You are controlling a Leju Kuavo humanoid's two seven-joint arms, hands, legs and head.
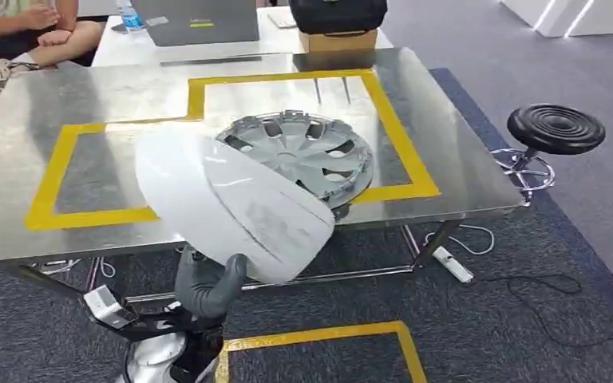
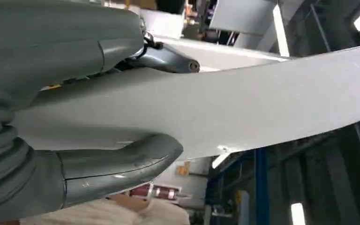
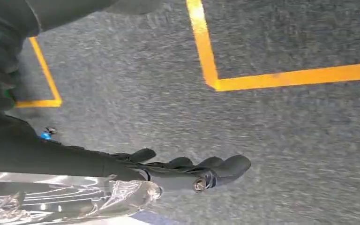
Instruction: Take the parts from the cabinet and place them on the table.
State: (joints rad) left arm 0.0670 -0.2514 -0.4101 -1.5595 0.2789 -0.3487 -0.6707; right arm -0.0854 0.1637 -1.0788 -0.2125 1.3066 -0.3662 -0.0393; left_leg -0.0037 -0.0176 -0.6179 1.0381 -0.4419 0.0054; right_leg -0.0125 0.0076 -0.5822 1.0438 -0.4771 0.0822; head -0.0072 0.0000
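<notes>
In the head view the left hand [image 1: 207, 283] grips the near edge of a large white curved panel [image 1: 231, 203], holding it tilted over the front edge of the steel table [image 1: 32, 120], where it overlaps a grey wheel cover [image 1: 311, 148] lying inside the yellow tape outline [image 1: 399, 136]; a black stool [image 1: 555, 128] stands beside the table and a person's arms [image 1: 40, 28] rest at a further table. The left wrist view shows the thick grey thumb [image 2: 122, 161] pressed on one face of the white panel [image 2: 243, 108] and a darker finger [image 2: 168, 58] on the other. In the right wrist view the right hand [image 3: 192, 171] hangs over grey carpet [image 3: 286, 140] with yellow floor lines [image 3: 262, 79], its fingers extended, slightly apart and holding nothing.
</notes>
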